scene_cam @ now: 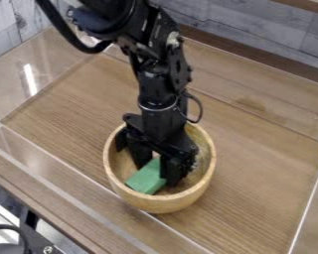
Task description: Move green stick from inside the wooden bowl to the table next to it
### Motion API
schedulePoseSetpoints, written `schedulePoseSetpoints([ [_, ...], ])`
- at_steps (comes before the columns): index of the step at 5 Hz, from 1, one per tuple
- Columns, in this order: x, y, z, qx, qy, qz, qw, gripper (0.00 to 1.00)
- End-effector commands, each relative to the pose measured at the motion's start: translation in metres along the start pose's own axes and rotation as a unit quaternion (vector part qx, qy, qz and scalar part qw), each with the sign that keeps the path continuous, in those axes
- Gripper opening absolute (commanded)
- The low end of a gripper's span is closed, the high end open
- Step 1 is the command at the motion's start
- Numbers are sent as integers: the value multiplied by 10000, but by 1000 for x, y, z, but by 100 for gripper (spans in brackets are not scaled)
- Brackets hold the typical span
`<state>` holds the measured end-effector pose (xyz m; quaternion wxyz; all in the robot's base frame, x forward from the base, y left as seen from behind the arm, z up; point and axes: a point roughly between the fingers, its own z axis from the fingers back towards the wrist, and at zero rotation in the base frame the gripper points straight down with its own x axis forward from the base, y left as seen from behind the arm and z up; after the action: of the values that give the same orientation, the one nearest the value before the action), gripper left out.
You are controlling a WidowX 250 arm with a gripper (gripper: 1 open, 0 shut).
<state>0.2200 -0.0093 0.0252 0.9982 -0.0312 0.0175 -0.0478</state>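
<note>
The pincer (156,159) partly hides the green stick (147,177).

The bowl (166,204) is pale wood, its rim smooth with a soft sheen. The tabletop (261,164) is brown wood with visible grain and a low, satiny shine. The stick (147,177) looks smooth and mostly matt. The arm (159,84) has a dark, matt finish.
</note>
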Motion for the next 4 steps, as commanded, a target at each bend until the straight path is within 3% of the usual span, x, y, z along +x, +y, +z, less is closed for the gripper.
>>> schedulePoseSetpoints([
  [1, 5, -1, 3, 32, -128, 27, 9999, 100],
  [4, 6, 0, -5, 90, -156, 80, 9998, 100],
])
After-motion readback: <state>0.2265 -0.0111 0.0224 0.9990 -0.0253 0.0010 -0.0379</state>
